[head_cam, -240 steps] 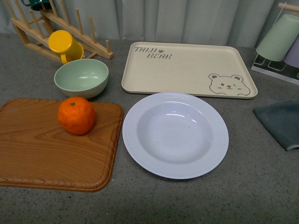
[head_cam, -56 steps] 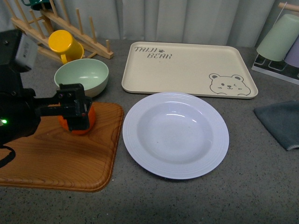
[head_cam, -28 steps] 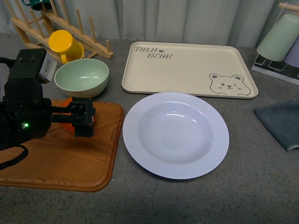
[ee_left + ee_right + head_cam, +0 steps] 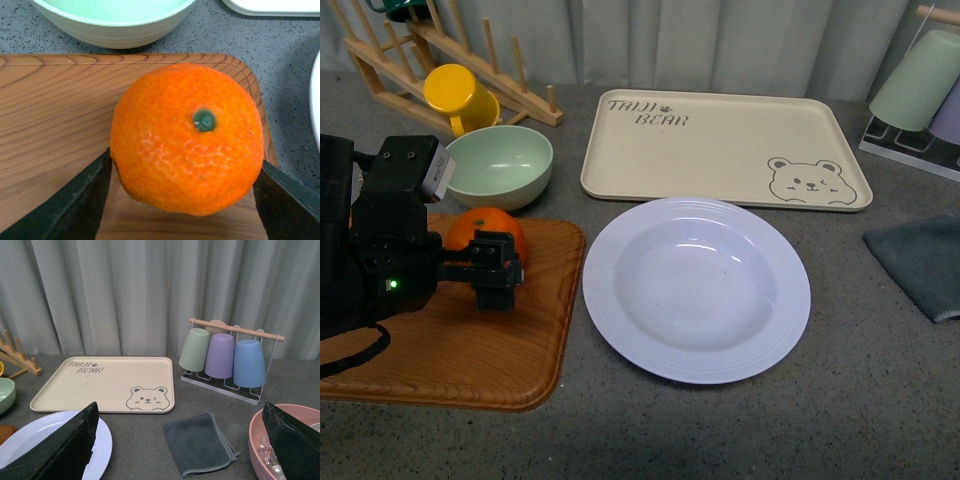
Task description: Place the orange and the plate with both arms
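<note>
The orange (image 4: 483, 228) sits between the fingers of my left gripper (image 4: 496, 266), on the far right part of the wooden board (image 4: 440, 340). In the left wrist view both black fingers (image 4: 75, 205) press the sides of the orange (image 4: 187, 140), stem mark up, and it still rests on the board. The white plate (image 4: 602, 300) lies empty on the grey table right of the board. My right gripper (image 4: 180, 407) is open and empty, off the front view; the plate's rim (image 4: 30, 445) shows beside one finger.
A pale green bowl (image 4: 495, 165), a yellow mug (image 4: 460, 95) and a wooden rack stand behind the board. The beige bear tray (image 4: 720, 145) lies behind the plate. A grey cloth (image 4: 920, 262), a cup rack (image 4: 225, 357) and a pink bowl (image 4: 260, 440) are at the right.
My left arm came in over the board and shut on the orange. In the last second the orange has stayed on the board, and it now shows above the gripper's finger.
</note>
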